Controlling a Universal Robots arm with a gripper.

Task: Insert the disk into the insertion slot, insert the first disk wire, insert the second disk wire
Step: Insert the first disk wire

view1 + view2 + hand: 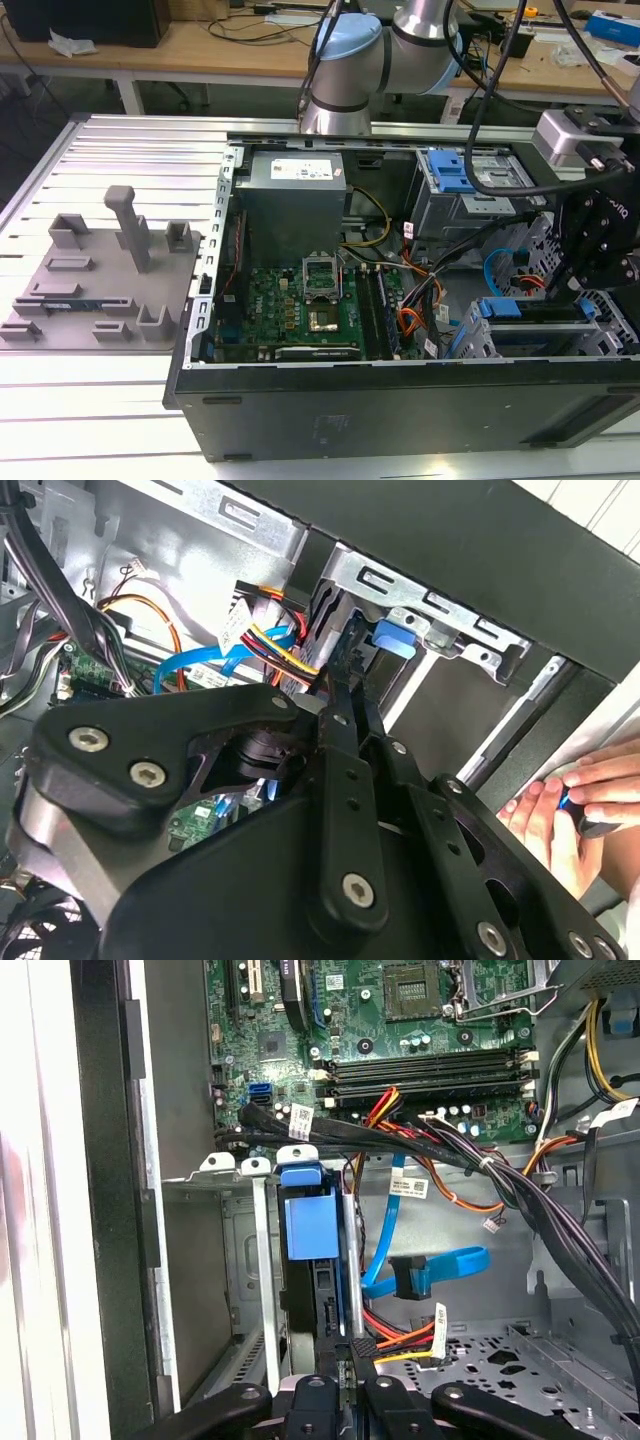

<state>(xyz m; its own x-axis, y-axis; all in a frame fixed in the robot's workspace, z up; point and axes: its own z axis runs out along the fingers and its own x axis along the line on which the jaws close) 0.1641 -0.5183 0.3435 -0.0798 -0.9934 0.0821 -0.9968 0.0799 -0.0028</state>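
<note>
disk (312, 1226) in insertion slot (236, 1260), blue end toward motherboard (400, 1020)

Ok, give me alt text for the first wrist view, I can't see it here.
The gripper sits at the exposed edge of the disk, which stands in the insertion slot. The first disk wire runs toward the gripper; the second disk wire loops beside it.

The exterior view looks down at an angle from off the arm, far enough back to take in the whole open computer case (400, 400) on the slatted table (100, 420). The first wrist view looks close along the claw (352, 1360) into the case, toward the motherboard (400, 1030). The second wrist view sits nearer, behind the claw. Both wrist views share the blue cable (440, 1260) and the drive cage (235, 1260).
</note>
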